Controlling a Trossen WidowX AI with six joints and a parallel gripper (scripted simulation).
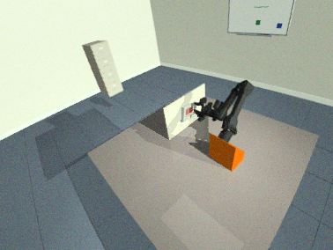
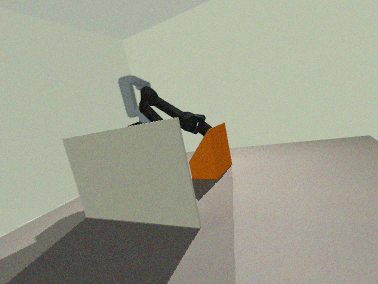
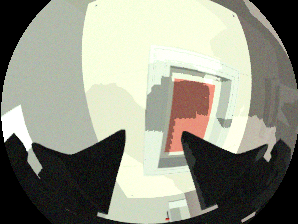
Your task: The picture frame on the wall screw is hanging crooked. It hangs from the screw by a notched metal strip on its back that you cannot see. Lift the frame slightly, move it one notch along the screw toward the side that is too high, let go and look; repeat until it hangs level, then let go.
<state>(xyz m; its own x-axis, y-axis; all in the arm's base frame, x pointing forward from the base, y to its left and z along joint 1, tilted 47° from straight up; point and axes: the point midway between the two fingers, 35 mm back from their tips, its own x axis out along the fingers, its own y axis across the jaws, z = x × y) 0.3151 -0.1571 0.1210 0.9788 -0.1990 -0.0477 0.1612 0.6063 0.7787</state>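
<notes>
The picture frame [image 1: 184, 115] [image 3: 160, 62] has a pale grey rim and a red picture. It hangs on the front of the cream panel [image 1: 172, 123] [image 2: 130, 175] [image 3: 115, 60]. In the wrist view its top edge slopes down to the right more than the panel's top edge, though the wide lens bends the view. The screw and the back strip are hidden. My gripper [image 1: 198, 110] [image 3: 154, 135] is partly open and empty, in front of the frame's lower part. In the wrist view the left fingertip is left of the frame; the right one overlaps the picture. Any contact is unclear.
An orange wedge-shaped block [image 1: 222, 151] [image 2: 210, 155] stands beside the arm's base. A tall pale cabinet [image 1: 102, 68] is at the back left and a whiteboard [image 1: 264, 15] is on the far wall. In the exterior view the panel hides the frame and the fingers.
</notes>
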